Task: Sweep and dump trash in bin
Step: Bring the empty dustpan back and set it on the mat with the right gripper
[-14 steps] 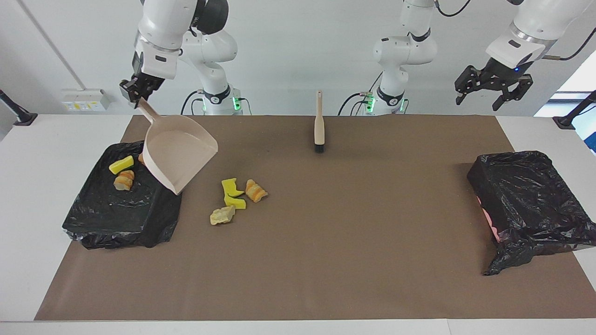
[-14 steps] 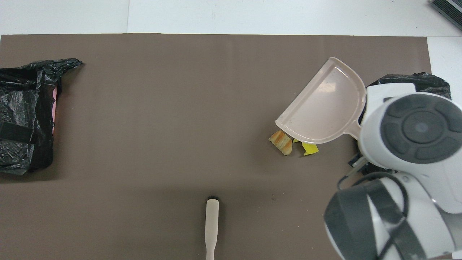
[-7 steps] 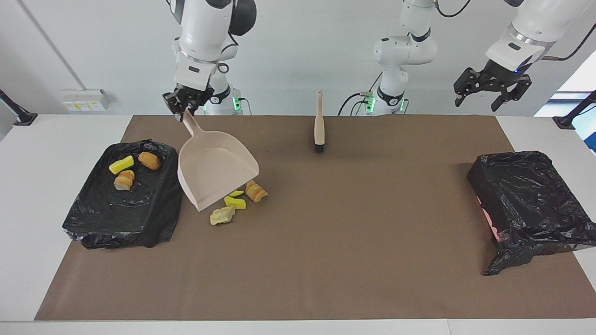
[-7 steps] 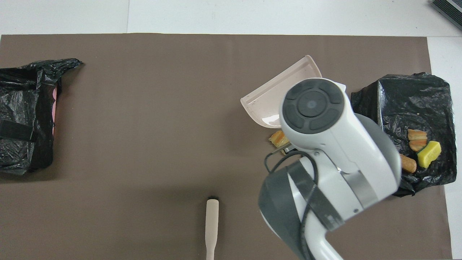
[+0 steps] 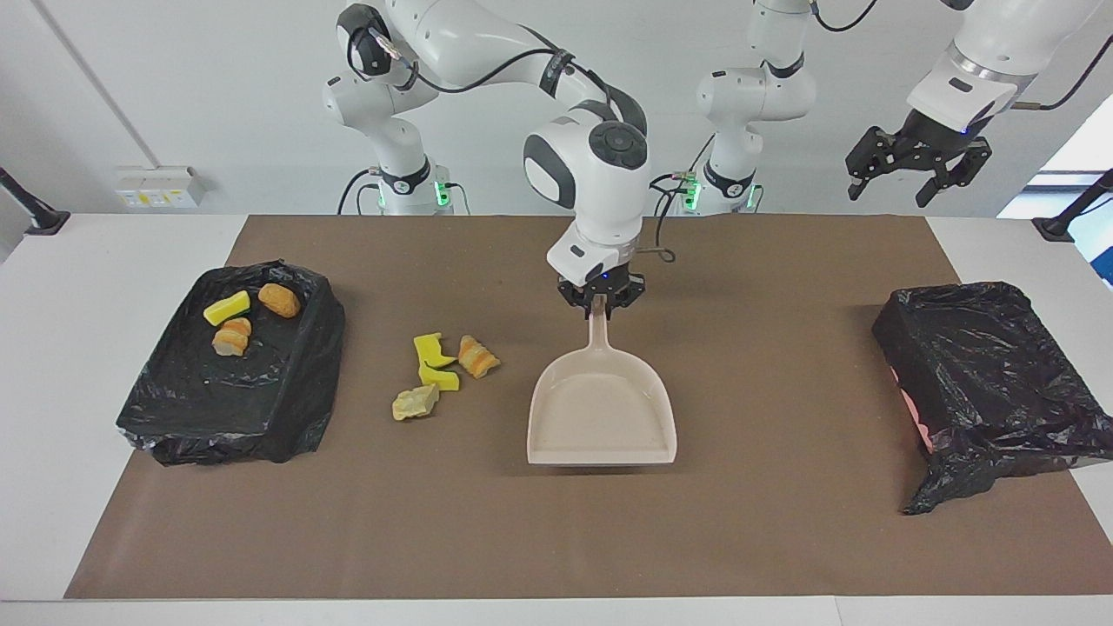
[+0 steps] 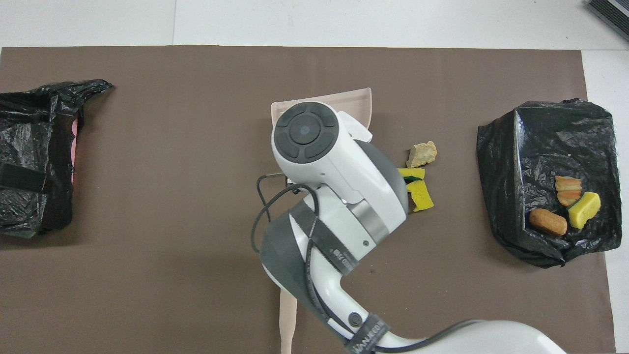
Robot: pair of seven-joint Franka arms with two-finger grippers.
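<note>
1. Brown mat (image 5: 783,539) covers most of the table (image 5: 52,365).
2. Right gripper (image 5: 600,303), jaws clamped on the dustpan (image 5: 602,417) handle, mid-mat.
3. Loose trash (image 5: 443,369) lies between dustpan and bin (image 5: 261,409); three more pieces (image 5: 248,317) lie inside it.
4. Left gripper (image 5: 917,169) waits raised, jaws apart.

My right arm (image 6: 334,187) is big and white and covers the middle of the brown mat (image 6: 172,147). The dustpan (image 6: 354,98) peeks out from under it, so I see only its flat edge. Beside my arm lie a pale chunk (image 6: 422,154) and yellow chunks (image 6: 417,189); maybe more hide under me. Three chunks (image 6: 565,206) sit on the black bag (image 6: 540,142). Another black bag (image 6: 34,157) lies at the mat's other end. The brush handle (image 6: 287,319) pokes out near me.
</note>
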